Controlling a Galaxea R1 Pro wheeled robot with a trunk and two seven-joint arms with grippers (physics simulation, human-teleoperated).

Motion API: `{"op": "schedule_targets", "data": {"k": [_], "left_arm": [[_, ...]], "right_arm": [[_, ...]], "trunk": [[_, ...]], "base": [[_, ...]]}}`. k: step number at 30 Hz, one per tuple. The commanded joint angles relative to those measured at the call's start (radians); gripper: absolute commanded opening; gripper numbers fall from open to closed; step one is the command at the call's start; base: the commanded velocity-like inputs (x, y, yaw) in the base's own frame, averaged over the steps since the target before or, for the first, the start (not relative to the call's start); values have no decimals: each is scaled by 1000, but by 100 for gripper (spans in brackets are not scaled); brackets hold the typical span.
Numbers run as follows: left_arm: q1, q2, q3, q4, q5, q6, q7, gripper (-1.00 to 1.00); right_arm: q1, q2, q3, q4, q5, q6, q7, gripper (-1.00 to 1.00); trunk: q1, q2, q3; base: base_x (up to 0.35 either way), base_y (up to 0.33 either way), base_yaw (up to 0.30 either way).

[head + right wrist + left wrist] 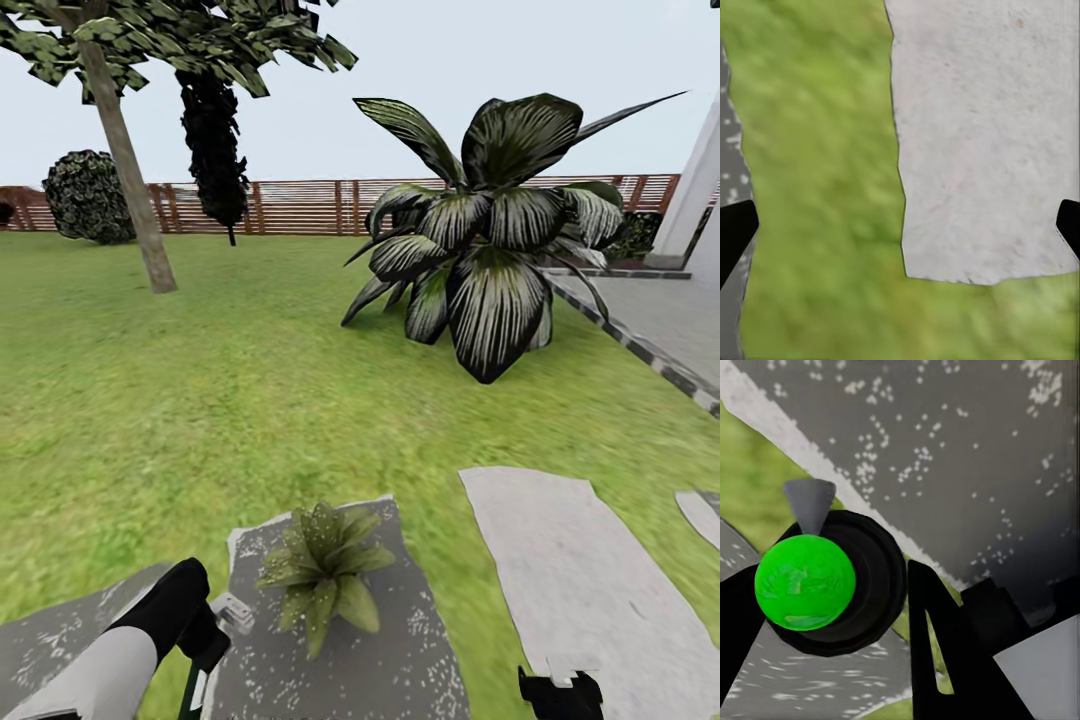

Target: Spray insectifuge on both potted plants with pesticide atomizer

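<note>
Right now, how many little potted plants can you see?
1. The potted plant sits on the dark speckled stone slab, near the left hand holding the atomizer. A second may be out of view.

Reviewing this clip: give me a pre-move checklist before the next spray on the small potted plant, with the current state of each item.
1. Dark spray bottle with bright green round cap sits between the left gripper fingers: ok.
2. Its grey cone nozzle aimed at the plant: cannot tell; it faces speckled dark stone slab.
3. Small rosette of pointed green leaves close ahead of the left arm: ok.
4. White specks already on the leaves; full coverage: cannot tell.
5. Right gripper open and empty over grass and pale grey stepping stone: ok.
6. Second potted plant located: cannot tell.
</note>
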Motion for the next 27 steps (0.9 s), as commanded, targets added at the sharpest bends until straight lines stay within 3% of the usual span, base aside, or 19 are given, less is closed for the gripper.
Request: {"op": "schedule_targets", "data": {"k": [1, 7, 21, 27], "left_arm": [[-1, -2, 7, -1, -9, 4, -8, -100], [-1, -8, 9, -1, -8, 4, -8, -100], [-1, -8, 9, -1, -9, 4, -8, -100], [-1, -7, 9, -1, -9, 5, -8, -100]], "right_arm": [[-1, 0, -7, 2, 11, -5, -3, 100], [-1, -1, -7, 2, 11, -5, -3, 100], [-1, -2, -7, 2, 11, -6, -3, 100], [12, -26, -7, 2, 12, -5, -2, 100]], "trunk": [[0, 0, -1], [0, 0, -1], [0, 0, -1], [0, 0, -1]], "base": [[-30, -272, 257], [-114, -270, 255], [-61, -261, 6], [-95, -148, 0]]}}
